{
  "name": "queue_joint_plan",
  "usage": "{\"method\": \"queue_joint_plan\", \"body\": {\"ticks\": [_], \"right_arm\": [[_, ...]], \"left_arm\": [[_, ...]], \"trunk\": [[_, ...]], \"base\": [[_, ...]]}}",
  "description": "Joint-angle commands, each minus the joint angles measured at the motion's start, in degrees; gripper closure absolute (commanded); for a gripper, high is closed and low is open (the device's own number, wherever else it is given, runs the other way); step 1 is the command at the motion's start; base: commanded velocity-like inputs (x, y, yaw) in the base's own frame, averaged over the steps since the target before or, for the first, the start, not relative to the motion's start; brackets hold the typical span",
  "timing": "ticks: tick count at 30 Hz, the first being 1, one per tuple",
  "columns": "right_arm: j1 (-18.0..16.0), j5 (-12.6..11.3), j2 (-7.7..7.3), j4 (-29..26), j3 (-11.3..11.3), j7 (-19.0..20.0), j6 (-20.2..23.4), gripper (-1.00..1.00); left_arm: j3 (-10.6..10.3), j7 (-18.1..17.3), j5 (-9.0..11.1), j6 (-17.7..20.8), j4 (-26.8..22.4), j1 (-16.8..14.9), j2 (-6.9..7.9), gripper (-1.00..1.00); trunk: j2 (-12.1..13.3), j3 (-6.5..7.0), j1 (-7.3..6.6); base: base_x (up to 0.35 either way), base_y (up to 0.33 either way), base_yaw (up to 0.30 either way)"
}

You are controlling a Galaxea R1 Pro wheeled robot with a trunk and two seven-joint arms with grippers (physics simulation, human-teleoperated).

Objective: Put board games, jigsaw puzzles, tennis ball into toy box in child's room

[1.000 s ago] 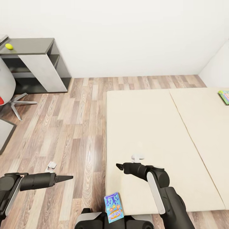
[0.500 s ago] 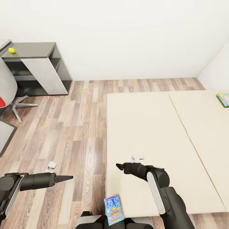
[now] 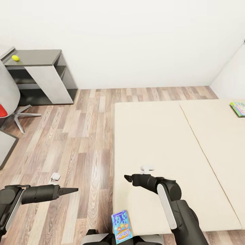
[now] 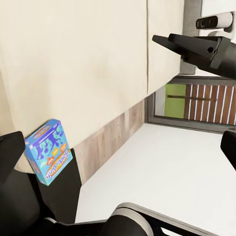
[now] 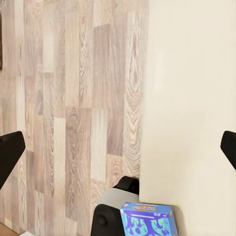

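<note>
A blue cartoon board game (image 3: 121,226) (image 4: 48,152) (image 5: 146,219) lies by my base on the near left corner of the bed (image 3: 160,136), free of both grippers. A second board game (image 3: 239,109) lies far right on the mattress. The tennis ball (image 3: 15,58) sits on the table's dark grey corner section (image 3: 37,57). My left gripper (image 3: 75,189) (image 4: 118,142) hangs open over the floor, empty. Over the mattress, my right gripper (image 3: 126,177) (image 5: 118,142) is open and empty too. The toy box and jigsaw puzzles are out of view.
A grey swivel chair (image 3: 8,98) with a red patch stands at the left by the desk. Wood-plank floor (image 3: 75,136) runs between desk and bed. White walls (image 3: 136,41) close the far side and right corner.
The whole view has shifted: desk, ball and bed sit lower and the desk further right, so the camera moved. Both arms keep their places in view, but the blue game sits lower, like the bed.
</note>
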Motion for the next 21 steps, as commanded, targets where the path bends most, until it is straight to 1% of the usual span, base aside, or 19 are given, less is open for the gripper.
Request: {"method": "queue_joint_plan", "body": {"ticks": [1, 21], "right_arm": [[0.0, 0.0, 0.02, 0.0, -0.1, 0.1, 0.3, -1.00], [0.0, 0.0, 0.03, 0.0, -0.1, 0.1, 0.3, -1.00]], "left_arm": [[0.0, -0.2, -0.1, 0.6, 0.0, 0.0, 0.01, -1.00], [0.0, -0.2, -0.1, 0.6, 0.0, 0.0, 0.01, -1.00]], "trunk": [[-0.1, 0.04, 0.02], [-0.1, 1.92, 0.02]], "base": [[0.000, 0.000, 0.000], [0.000, 0.000, 0.000]]}}
